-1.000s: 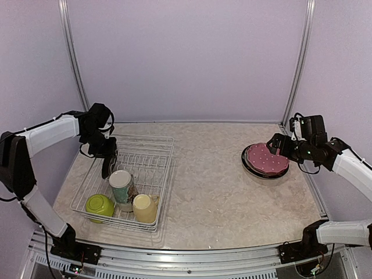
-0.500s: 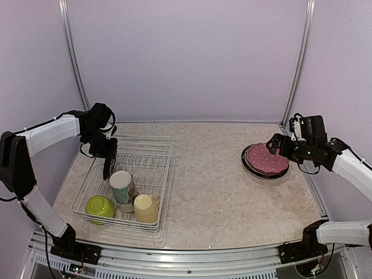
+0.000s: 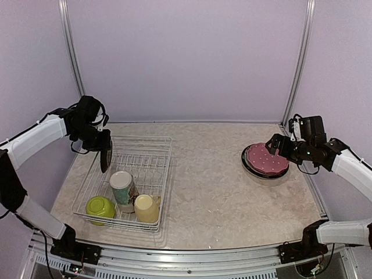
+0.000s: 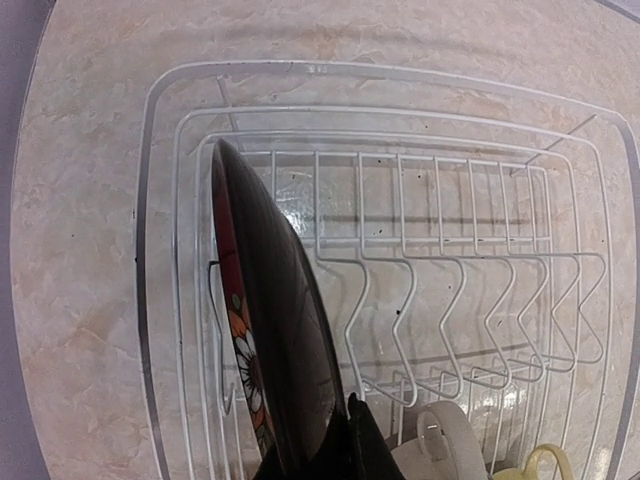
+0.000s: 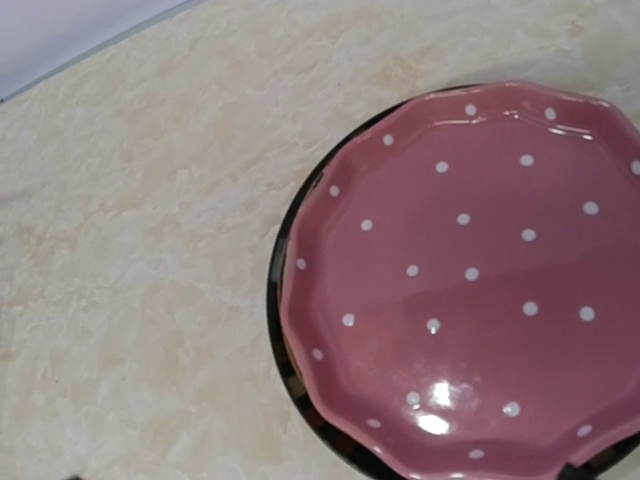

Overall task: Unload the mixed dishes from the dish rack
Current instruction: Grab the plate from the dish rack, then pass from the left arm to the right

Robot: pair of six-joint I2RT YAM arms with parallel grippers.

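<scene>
Gripping the black plate [image 4: 275, 330] by its rim, on edge, in the closed left jaws above the far-left part of the dish rack [image 3: 148, 168]. Hovering with right jaws wide apart, empty, over the pink dotted plate [image 5: 470, 270], well right of the dish rack.

White left arm [image 3: 43, 132] and right arm [image 3: 354, 165], black joints, cables, fingers [image 4: 365, 455].
</scene>
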